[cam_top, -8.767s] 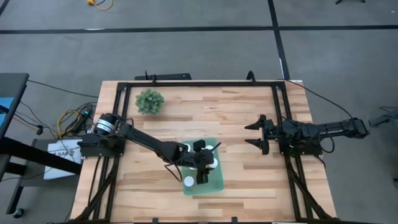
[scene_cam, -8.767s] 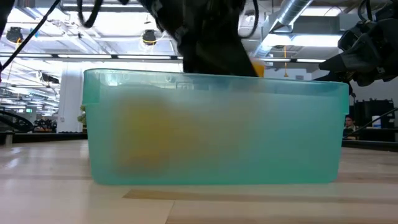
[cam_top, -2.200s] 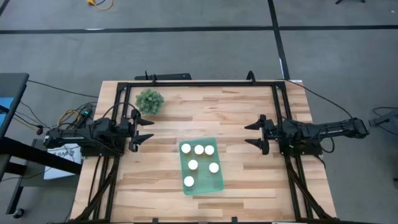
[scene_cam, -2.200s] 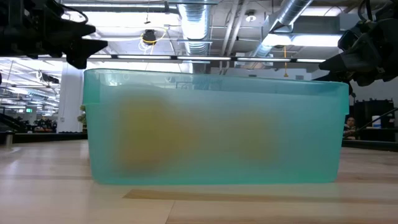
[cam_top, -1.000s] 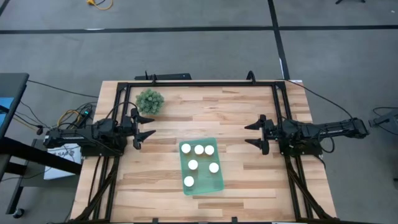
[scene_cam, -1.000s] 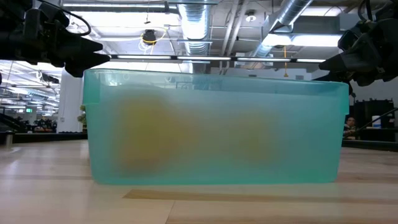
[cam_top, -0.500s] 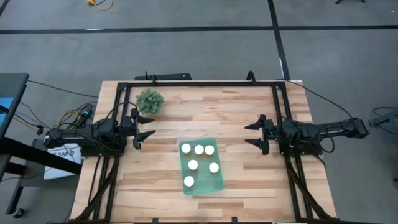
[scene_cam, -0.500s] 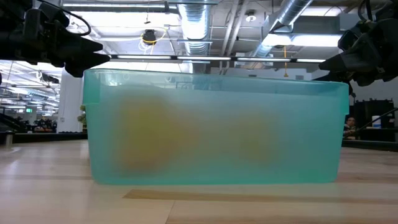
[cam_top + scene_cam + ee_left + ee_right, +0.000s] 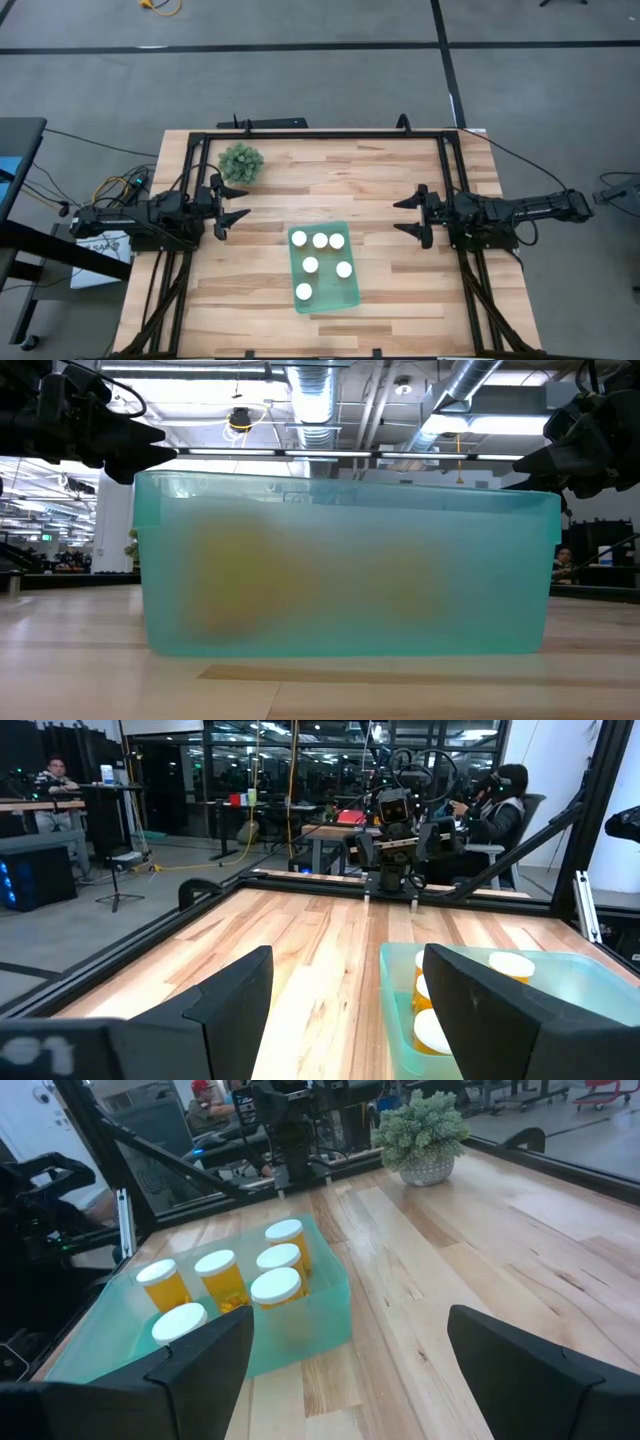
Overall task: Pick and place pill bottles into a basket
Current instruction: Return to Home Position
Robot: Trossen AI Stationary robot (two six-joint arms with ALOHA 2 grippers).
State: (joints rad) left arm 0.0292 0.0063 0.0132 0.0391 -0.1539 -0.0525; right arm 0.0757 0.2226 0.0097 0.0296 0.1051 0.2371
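The teal basket [image 9: 345, 292] lies on the table's middle, toward the near edge. Several orange pill bottles with white caps [image 9: 320, 240] stand upright inside it on their bases; they also show in the right wrist view [image 9: 222, 1278] and the left wrist view [image 9: 508, 965]. My left gripper [image 9: 238, 207] is open and empty at the table's left edge, apart from the basket. My right gripper [image 9: 405, 217] is open and empty at the table's right side. In the low view the basket's wall [image 9: 345, 570] fills the middle of the frame.
A small green potted plant [image 9: 241, 162] stands at the far left of the table, just beyond my left gripper. A black frame [image 9: 320, 133] runs round the table's edges. People sit at desks in the room beyond the table.
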